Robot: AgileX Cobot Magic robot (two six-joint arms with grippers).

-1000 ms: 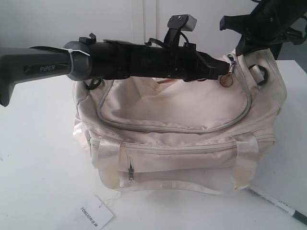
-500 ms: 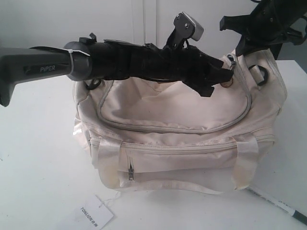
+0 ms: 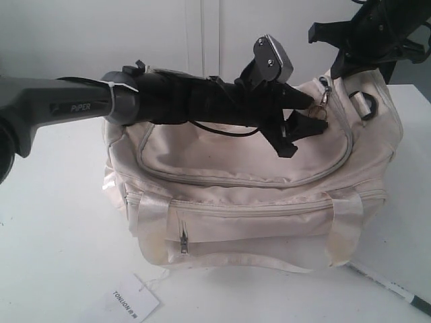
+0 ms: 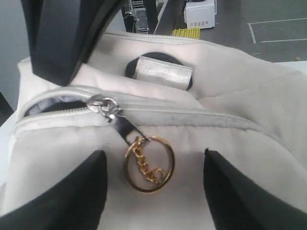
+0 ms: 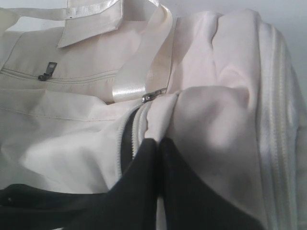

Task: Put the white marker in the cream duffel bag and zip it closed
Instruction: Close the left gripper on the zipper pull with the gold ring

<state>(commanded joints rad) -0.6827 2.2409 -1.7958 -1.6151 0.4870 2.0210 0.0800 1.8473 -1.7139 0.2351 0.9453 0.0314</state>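
Table (image 3: 54,222) carries the cream duffel bag (image 3: 249,202). Its top zipper looks shut nearly all the way round, so I read the step in hand as opening it.

Right jaws are pinched shut on a fold of bag fabric at the 2 o'clock end, which anchors the bag. Left arm (image 3: 81,104) reaches across the top. Left jaws stand wide, fingertips (image 4: 81,191) either side of the gold ring pull (image 4: 149,165) and not touching it.

To do it well:
- Close on the flat tab between the slider (image 4: 103,104) and the ring. The ring itself will swivel on its chain.
- Pull along the zipper curve, from 2 o'clock round toward 9 o'clock, low and parallel to the track.
- Keep the right pinch taut against the pull or the soft top will bunch.

White marker (image 3: 380,284) lies on the table at the bag's 5 o'clock, outside it, dark end pointing away.

Contents:
- Main compartment: only a dark sliver shows beside the slider, so I can't tell what's inside.
- Front pocket (image 3: 256,210): zipped, contents unseen.

Paper tag (image 3: 131,301) lies on the table at 7 o'clock.
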